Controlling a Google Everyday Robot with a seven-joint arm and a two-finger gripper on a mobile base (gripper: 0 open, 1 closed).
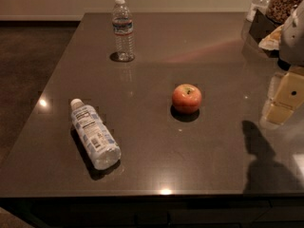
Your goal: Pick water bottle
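The water bottle [123, 30] stands upright near the far left part of the dark table [156, 156]. It is slim, clear and ribbed, with a white cap and a narrow blue-and-red label band. My gripper [284, 99] hangs at the right edge of the view, above the table's right side. It is far to the right of the bottle and nearer to me, and it touches nothing. Its shadow falls on the table near the front right.
A fatter bottle [94, 134] with a large white-and-blue label lies on its side at the front left. A red apple [186, 99] sits mid-table. Snack containers [285, 1] and another bottle [259, 4] stand at the back right corner. The floor drops off left.
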